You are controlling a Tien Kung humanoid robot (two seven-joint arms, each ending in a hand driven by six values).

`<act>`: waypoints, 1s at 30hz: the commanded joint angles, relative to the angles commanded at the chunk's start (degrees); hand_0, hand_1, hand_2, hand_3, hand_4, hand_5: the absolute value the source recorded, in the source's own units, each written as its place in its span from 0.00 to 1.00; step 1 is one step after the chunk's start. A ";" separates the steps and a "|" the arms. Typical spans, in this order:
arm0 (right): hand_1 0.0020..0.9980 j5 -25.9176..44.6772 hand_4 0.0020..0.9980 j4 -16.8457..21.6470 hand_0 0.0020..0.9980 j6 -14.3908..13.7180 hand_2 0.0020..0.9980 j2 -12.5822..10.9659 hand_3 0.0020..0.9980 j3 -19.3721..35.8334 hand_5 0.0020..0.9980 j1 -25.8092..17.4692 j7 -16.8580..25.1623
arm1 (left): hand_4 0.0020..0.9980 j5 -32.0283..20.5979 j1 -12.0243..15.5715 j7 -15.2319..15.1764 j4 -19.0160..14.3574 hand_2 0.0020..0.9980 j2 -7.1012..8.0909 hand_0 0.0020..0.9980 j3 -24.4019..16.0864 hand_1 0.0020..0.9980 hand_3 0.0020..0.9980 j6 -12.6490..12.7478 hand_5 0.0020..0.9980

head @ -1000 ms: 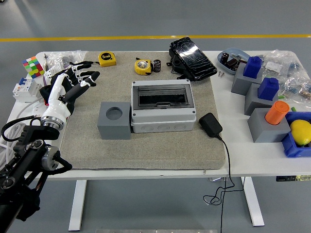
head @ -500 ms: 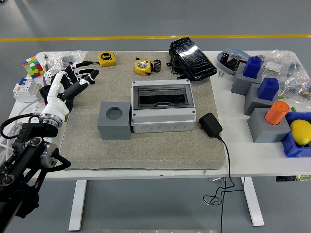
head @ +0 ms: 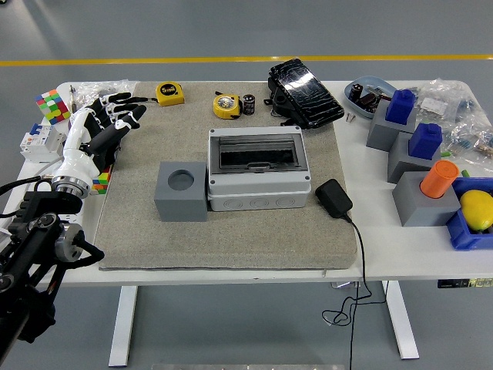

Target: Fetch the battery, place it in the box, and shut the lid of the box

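The battery [head: 249, 104], a small black cylinder, stands at the back of the grey mat beside a yellow tape measure [head: 226, 105]. The grey box [head: 259, 190] sits at the mat's middle with a dark window panel [head: 256, 156] on top; I cannot tell whether that lid is fully shut. My left hand [head: 108, 122], white and black, hovers over the mat's far left edge, fingers spread and holding nothing. It is well to the left of both the box and the battery. My right arm is out of view.
A grey block with a round hole [head: 182, 191] touches the box's left side. A black adapter [head: 333, 197] with its cable lies to the right. A black wrapped object [head: 305, 92] lies behind the box. Another tape measure [head: 170, 93], a colour cube [head: 51, 105] and grey blocks [head: 420, 202] with blue and orange pieces stand around.
My left hand has drawn back to the left, from over the mat toward the table's left edge. Its fingers stay spread. Nothing else moved.
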 joint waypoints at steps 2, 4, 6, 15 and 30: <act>0.59 0.05 0.92 0.00 0.56 0.02 0.57 0.05 0.54 -0.06 0.48 0.00 -0.01 | 0.99 0.00 0.06 0.05 -0.01 0.57 0.18 0.49 -0.14 0.60 0.62 -0.01 0.26; 0.59 0.08 0.92 -0.01 0.56 0.03 0.57 0.16 0.54 -0.09 0.48 0.00 -0.03 | 0.99 0.00 0.11 0.12 -0.02 0.57 0.34 0.49 -0.33 0.60 0.62 -0.05 0.26; 0.59 0.03 0.92 -0.01 0.56 0.02 0.57 0.28 0.54 -0.01 0.48 -0.02 -0.02 | 0.99 -0.02 0.18 0.13 -0.09 0.57 0.38 0.50 -0.51 0.60 0.62 -0.06 0.26; 0.60 -0.33 0.92 -0.01 0.56 0.03 0.57 0.78 0.54 0.82 0.48 -0.41 0.05 | 0.99 0.12 0.58 0.45 -0.58 0.57 0.25 0.50 -0.66 0.60 0.62 -0.26 0.26; 0.60 -1.11 0.92 0.01 0.56 0.00 0.57 1.65 0.54 2.49 0.48 -0.81 0.07 | 0.99 0.15 1.74 0.77 -1.64 0.57 0.59 0.50 -2.16 0.60 0.62 -0.43 0.26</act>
